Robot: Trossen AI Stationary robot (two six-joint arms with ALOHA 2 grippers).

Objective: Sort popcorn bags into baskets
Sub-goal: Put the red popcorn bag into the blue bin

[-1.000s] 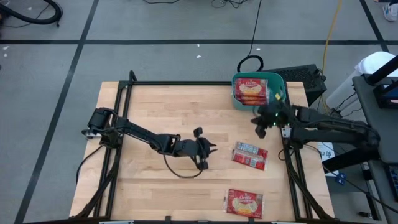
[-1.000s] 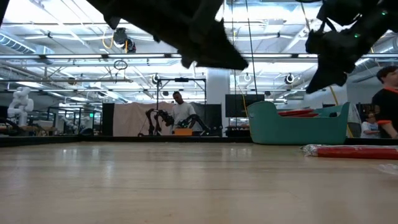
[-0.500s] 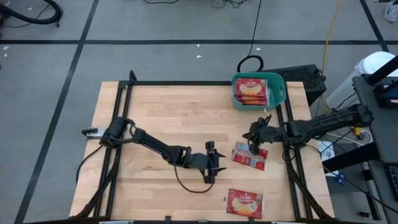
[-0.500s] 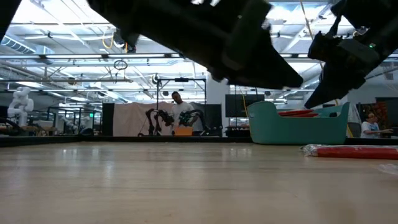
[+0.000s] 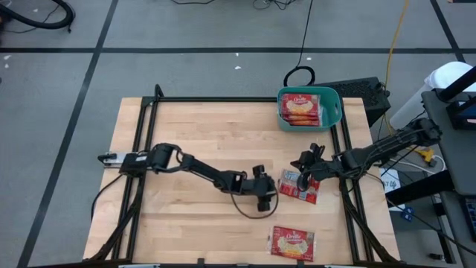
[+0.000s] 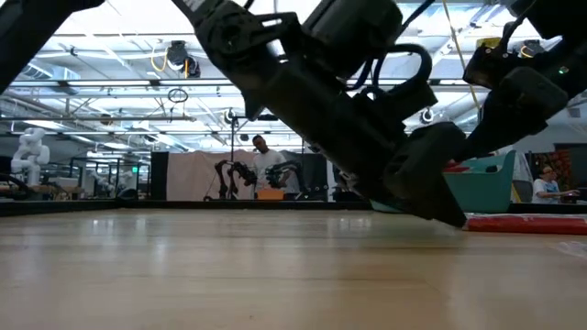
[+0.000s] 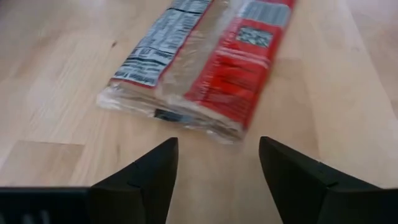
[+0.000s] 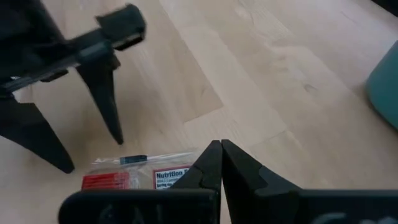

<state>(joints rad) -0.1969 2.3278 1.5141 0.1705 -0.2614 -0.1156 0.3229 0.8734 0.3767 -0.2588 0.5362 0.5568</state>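
Left hand [image 5: 269, 195]: low over the bench, fingers [image 7: 149, 177] apart, empty, pointed at the label-up bag [image 5: 299, 186] just in front of them.
Right hand [image 5: 305, 179]: above the far side of that same bag, fingers [image 8: 217, 165] pressed together, holding nothing.
Bench [image 5: 201, 141]: pale wood planks with a black frame along its edges; the grain runs lengthwise under both arms.
Label-up bag: lies flat between the two hands, red with a grey-white nutrition panel; in the left wrist view [image 7: 205, 68] it sits slightly askew to the fingers.
Second bag [image 5: 292, 243]: flat near the bench's front edge, popcorn picture up, well apart from both hands.
Other bags [image 5: 300, 109]: stacked picture up inside the tub [image 5: 335, 112].
Tub: teal, at the far right corner of the bench; in the low view [image 6: 491, 179] it is partly hidden behind the left arm.
Bags counted: at least four, two on the bench and the rest in the tub.
Tubs counted: one.
Floor: grey, crossed by dark tape lines, with cables beyond the bench.
Room: a wide hall with ceiling beams and strip lights; a person [image 6: 266, 165] stands far back beside other robot arms, and another person [image 6: 548, 183] is at the right edge.
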